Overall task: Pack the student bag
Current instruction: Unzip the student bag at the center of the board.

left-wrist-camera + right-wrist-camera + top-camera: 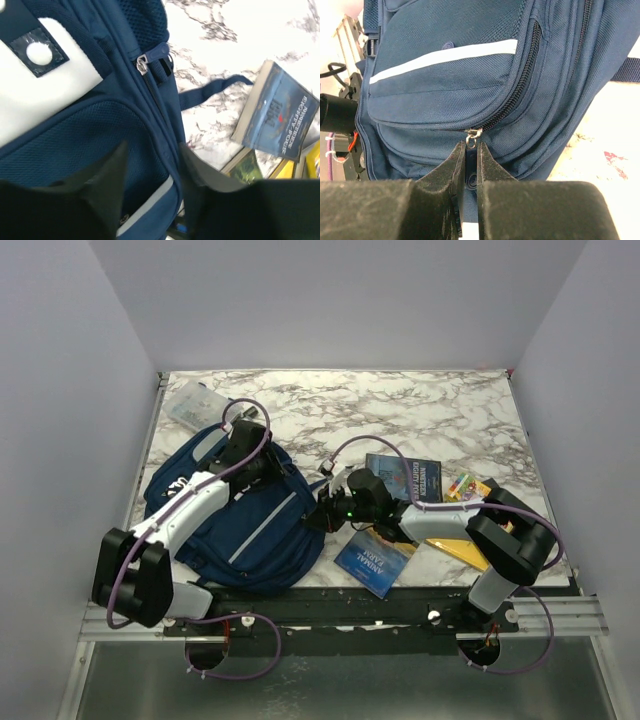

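The student bag (445, 95) is matt woven cloth (zip pull (472, 136) shiny metal), the table (400, 410) glossy marble-look.

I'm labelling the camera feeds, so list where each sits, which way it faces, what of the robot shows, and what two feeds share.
Top view: above and behind the arms, facing down on the table; both arms show, left tool over the backpack, right tool at its edge.
Left wrist: faces the backpack and a blue book past its open fingers.
Right wrist: faces the backpack's side; its fingers pinch a zipper pull.
Shared: top and left wrist views both show the blue book.
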`<state>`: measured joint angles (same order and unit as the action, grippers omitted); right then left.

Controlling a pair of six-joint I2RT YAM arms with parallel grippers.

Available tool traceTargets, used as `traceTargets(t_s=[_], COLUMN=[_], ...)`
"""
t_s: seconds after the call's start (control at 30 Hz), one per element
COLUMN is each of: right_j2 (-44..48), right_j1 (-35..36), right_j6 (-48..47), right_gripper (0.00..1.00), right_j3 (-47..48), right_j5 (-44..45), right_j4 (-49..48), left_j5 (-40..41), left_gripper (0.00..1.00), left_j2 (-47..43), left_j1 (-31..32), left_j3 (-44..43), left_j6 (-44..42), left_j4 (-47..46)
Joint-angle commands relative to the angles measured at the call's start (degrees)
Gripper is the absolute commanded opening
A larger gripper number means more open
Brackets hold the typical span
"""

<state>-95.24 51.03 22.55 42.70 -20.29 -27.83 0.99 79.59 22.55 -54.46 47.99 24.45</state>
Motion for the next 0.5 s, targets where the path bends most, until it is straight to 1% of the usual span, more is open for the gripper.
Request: traceTargets(t_s=[0.0,0.07,0.13,0.2,0.27,0.37,0.47], right_j2=[0.3,0.3,0.1,-0.1,-0.2,-0.3,-0.3], right_j1=[0.3,0.2,0.3,0.2,0.2,0.2,0.2], right_j6=[1.1,1.5,1.6,1.6,1.5,1.0,0.7], right_gripper=[0.00,0.00,0.00,0.00,0.00,0.00,0.00], right_j3=[-1.8,-2.1,-2.4,-2.6,-2.6,-2.4,-2.3], right_j5=[1.5,1.5,0.8,0.6,0.7,-0.1,-0.6], right_j4=[-1.8,-3.0,-4.3,-4.9,-5.3,-5.7,-6.1], left_j5=[-5.4,-5.8,-8.0,-9.5,-8.3,-5.1,-4.9], left_gripper=[0.53,0.57,0.58,0.58,0.59,0.59,0.57], left_j2=[-6.8,-9.0,-10.3,-10.2,-8.7,-4.0,1.2], left_j1=[-0.3,0.4,1.0,2.2,4.3,6.1,6.7], left_j3=[1.9,3.0,3.7,2.9,1.0,-3.4,-7.6], left_j6=[-9.3,-10.5,-11.8,-12.7,-12.4,-7.6,-3.2], left_j4=[1.3,3.1,3.9,5.4,7.6,13.2,17.5])
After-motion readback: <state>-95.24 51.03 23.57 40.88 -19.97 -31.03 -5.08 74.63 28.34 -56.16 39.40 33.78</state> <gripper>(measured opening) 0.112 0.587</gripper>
